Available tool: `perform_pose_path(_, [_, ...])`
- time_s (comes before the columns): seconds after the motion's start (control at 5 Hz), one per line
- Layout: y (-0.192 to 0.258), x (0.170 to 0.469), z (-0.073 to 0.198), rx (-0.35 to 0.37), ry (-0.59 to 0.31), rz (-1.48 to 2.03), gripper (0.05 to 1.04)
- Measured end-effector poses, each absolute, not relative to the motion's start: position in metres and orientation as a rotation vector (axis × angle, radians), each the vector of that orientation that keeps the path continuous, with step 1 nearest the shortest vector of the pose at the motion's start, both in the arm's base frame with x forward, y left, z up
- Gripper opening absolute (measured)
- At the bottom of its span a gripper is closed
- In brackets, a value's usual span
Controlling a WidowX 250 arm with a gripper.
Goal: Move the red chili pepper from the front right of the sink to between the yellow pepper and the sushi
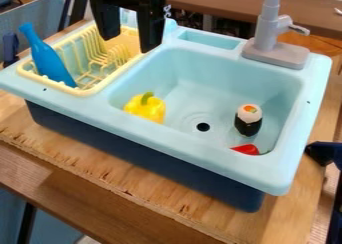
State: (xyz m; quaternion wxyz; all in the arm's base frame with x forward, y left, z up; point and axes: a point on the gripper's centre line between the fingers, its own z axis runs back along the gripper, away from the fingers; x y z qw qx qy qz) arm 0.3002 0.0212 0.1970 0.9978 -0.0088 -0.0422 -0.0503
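Below one gripper (129,44), one rack (81,92) holding one bottle (49,60)

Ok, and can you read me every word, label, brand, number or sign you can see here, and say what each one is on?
There are none I can read.
Sink and tap: no lettering visible, just small dark dots on the sink's rim.
Blue bottle, yellow pepper and sushi roll: no lettering visible.
Fingers: a small pale mark beside them is too small to make out.
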Motion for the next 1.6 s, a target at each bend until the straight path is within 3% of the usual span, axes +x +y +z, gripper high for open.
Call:
perform_pose_path(0.2, [0.021,0.301,0.186,-0.024,-0.051,-0.103,1.000])
perform_pose_path(0.4, [-0.022,0.305,0.175,-0.063,-0.063,-0.254,1.000])
perform_pose_path(0.6, [-0.040,0.307,0.158,-0.097,-0.009,-0.334,1.000])
perform_pose_path(0.8, [-0.064,0.312,0.155,-0.130,-0.018,-0.435,1.000])
perform_pose_path(1.4, [-0.089,0.324,0.110,-0.290,0.058,-0.543,1.000])
perform_pose_path(1.6, [-0.090,0.319,0.104,-0.304,0.079,-0.552,1.000])
